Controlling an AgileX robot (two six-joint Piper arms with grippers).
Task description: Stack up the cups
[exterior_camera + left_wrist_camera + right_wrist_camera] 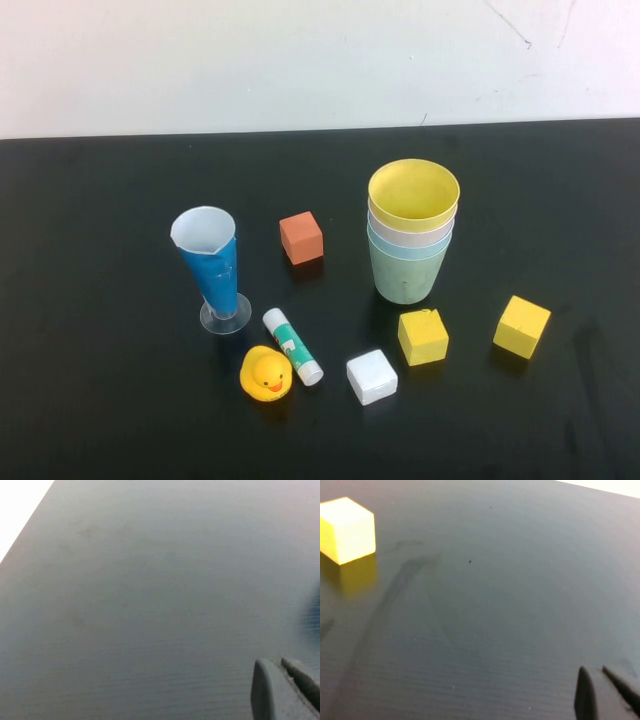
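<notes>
The cups (411,240) stand nested in one stack at two o'clock on the tabletop (100,400); nothing left. Left pincer (282,677) and right pincer (597,687) sit closed, empty, over bare tabletop.

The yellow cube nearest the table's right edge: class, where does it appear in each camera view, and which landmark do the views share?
High view: the matte yellow cube sits right of the cup stack.
Left wrist view: absent; only the left gripper, fingers shut.
Right wrist view: yellow cube, far from the shut right gripper.
Shared landmark: the black table.
</notes>
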